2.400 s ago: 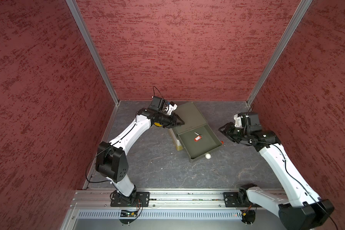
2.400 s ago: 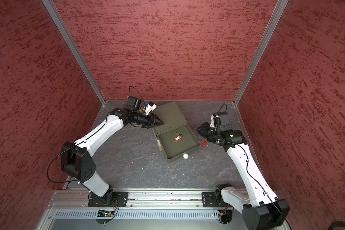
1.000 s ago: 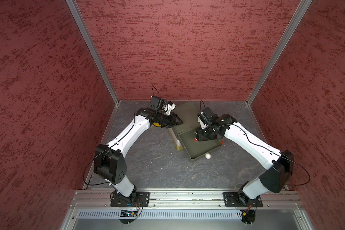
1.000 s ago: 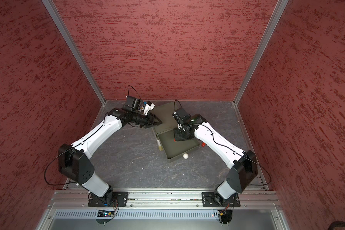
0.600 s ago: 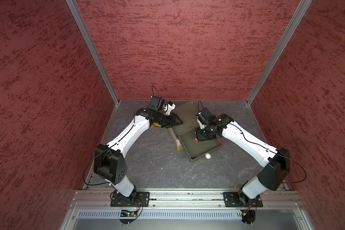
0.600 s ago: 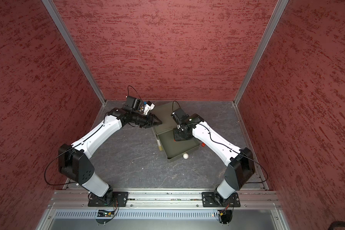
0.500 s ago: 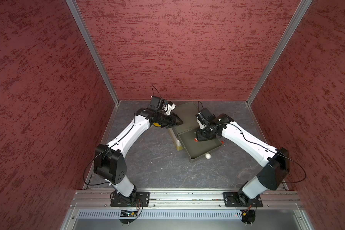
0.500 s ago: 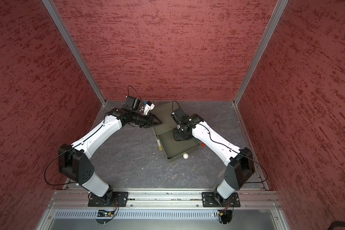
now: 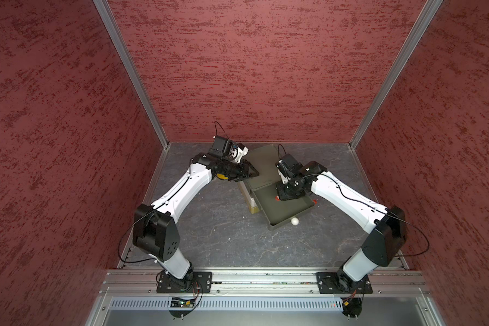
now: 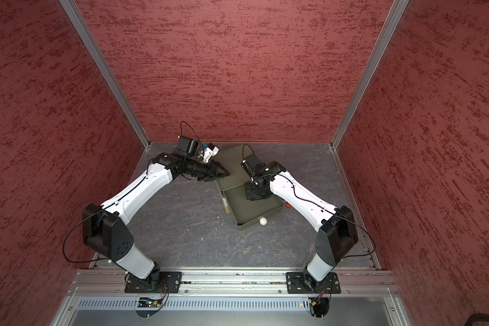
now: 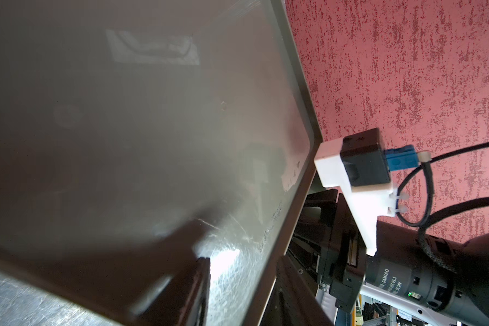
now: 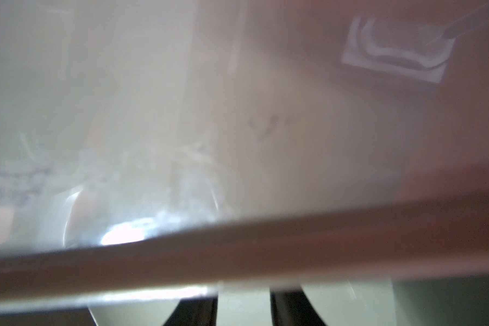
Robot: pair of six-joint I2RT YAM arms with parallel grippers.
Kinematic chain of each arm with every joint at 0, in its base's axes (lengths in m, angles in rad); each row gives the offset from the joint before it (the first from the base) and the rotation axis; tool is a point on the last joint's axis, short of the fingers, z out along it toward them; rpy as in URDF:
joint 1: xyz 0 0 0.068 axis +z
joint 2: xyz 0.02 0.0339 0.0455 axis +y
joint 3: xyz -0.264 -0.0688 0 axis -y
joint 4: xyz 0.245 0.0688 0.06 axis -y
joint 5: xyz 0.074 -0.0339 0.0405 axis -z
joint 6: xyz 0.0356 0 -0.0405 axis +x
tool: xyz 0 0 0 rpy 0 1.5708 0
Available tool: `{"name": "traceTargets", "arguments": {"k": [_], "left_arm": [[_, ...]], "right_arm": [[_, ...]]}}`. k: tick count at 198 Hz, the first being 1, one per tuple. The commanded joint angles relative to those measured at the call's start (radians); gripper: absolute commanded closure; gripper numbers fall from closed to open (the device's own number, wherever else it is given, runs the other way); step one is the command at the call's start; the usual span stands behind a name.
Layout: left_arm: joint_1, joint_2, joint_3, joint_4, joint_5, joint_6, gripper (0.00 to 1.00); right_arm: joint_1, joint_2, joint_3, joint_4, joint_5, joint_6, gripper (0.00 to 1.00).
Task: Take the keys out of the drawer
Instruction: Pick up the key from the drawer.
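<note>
While the left end effector [image 9: 255, 175] sits at the left edge of the olive cabinet [image 9: 261, 162], it is partly open across the rim of the top panel. The left wrist view shows one of its fingers [image 11: 192, 276] flat on the panel's face and the other past the edge. The right arm reaches down into the pulled-out drawer [image 9: 280, 224], which juts from the cabinet toward the robot's base and carries a white round knob [image 9: 294, 221] on its front wall. The right end effector [image 9: 284, 197] hangs low over the back part of the drawer, close to the cabinet's mouth. In a top view a sliver of a red key [image 9: 277, 199] shows just under it, lying on the drawer floor. Whether the jaws touch that key cannot be told from above. The right wrist view is washed out and blurred. Only the roots of two dark fingers [image 12: 288, 310] show there, apart from each other and with their tips hidden behind a brown edge, so it is unclear whether this end effector is open or clamped on anything. A second red key [image 10: 287, 205] lies outside the drawer on the dark grey counter [image 9: 223, 225], just beside the drawer's right wall, and it shows in both top views.
</note>
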Motion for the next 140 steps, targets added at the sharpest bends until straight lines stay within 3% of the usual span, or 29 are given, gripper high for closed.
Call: {"name": "traceTargets", "arguments": {"k": [1,91,120,140], "left_arm": [[0.01,0.005,-0.02,-0.027,-0.005,0.014,0.59],[0.02,0.009,-0.034,-0.024,0.006,0.015,0.59],[0.022,0.01,-0.036,-0.019,0.011,0.012,0.59],[0.023,0.012,-0.039,-0.011,0.016,0.007,0.59]], "right_arm": [[0.008,0.013,0.012,0.014,0.041,-0.002,0.68],[0.008,0.037,0.014,0.032,0.076,0.002,0.76],[0.007,0.035,0.021,0.025,0.082,-0.001,0.81],[0.007,0.031,0.022,0.021,0.086,-0.004,0.9]]}}
